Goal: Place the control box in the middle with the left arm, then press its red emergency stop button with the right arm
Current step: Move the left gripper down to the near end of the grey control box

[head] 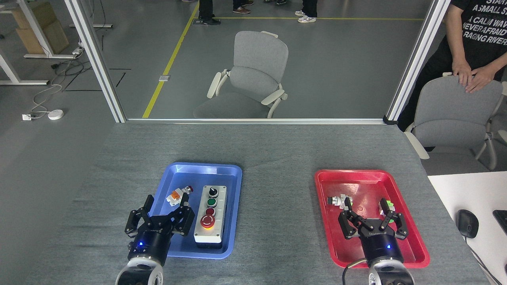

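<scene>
The control box (210, 214) lies in the blue tray (233, 174) near the table's (277, 150) front-left edge. Both grippers, left (166, 211) and right (368, 215), have fingers spread, empty. A person's shirt (481, 19) reads partly "RAGING RIVER".

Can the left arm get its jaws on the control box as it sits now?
Probably yes. The left gripper is open, just left of the control box in the blue tray. The box top is unobstructed; the small white-and-orange part lies clear of it, up-left.
</scene>
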Robot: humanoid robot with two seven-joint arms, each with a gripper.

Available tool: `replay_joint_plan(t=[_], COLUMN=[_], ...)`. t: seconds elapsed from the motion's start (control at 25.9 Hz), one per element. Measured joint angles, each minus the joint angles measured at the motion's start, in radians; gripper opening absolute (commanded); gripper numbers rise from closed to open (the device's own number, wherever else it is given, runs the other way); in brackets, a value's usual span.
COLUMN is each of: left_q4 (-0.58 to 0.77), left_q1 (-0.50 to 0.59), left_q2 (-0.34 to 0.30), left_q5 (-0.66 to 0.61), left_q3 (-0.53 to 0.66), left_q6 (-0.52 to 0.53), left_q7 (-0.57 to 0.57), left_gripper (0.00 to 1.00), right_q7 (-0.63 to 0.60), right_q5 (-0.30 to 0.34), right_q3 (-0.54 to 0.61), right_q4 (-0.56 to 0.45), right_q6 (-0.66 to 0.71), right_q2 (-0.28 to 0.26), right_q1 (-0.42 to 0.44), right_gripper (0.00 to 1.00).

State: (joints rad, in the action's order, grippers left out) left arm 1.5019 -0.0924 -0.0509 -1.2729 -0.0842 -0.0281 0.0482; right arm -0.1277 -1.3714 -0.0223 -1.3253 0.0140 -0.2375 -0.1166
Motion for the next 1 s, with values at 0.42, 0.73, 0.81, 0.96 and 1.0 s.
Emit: replay_joint_plan(t=[0.42,0.73,0.81,0.96,1.0], left_q4=[0.021,0.066,0.116,0.164,0.161], left_q1=[-0.012,0.009,0.056,0.14,0.15], left_q2=[-0.001,-0.001,0.001,0.035,0.05], left_q5=[0.009,0.01,0.005,-0.123,-0.183], left_q3=[0.001,0.0,-0.003,-0.057,-0.076], left_q6=[0.0,-0.001,-0.001,-0.028,-0.041], left_q7=[0.005,0.002,0.002,0.002,0.002], left_gripper=[0.99,0.99,0.98,0.98,0.98], right_q7=[-0.003,0.0,0.001,0.001,0.001], right_q5=[0.0,0.0,0.0,0.0,0.0], right_q3=[-0.006,-0.007,-0.007,-0.008,-0.008], right_q4=[-0.001,-0.002,-0.002,-0.002,-0.002], right_q6=[-0.004,-0.004,-0.004,-0.006,-0.008], right_q2=[0.005,0.003,0.001,0.001,0.001], right_q1=[0.0,0.0,0.0,0.0,0.0], right_gripper=[0.98,0.98,0.98,0.98,0.98])
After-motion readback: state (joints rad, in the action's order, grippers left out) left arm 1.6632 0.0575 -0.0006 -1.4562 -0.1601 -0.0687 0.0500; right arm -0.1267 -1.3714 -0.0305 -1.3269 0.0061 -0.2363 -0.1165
